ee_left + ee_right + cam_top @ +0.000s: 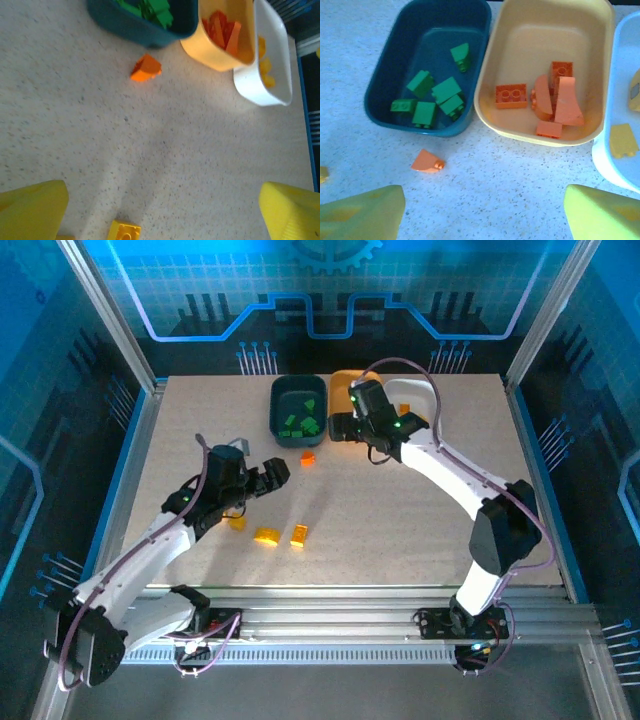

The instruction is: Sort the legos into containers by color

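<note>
Eyeing one orange sloped brick lying loose on the desk, just beside the dark teal bin (light, rigid, slick, likely skittering if nudged). Probably calling for a pinch across its flat sides, not the slope. Hovering nearby with right fingers apart, gripping nothing; hovering likewise with left fingers spread wide by the yellow bricks.

Speckled beige tabletop, aluminium frame rail, blue circuit-patterned backdrop

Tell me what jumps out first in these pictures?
At the table's far edge, side by side, sit a teal bin with green bricks, an orange bin holding orange bricks, and a white bin. One stray orange brick lies just in front of the teal bin.
</note>
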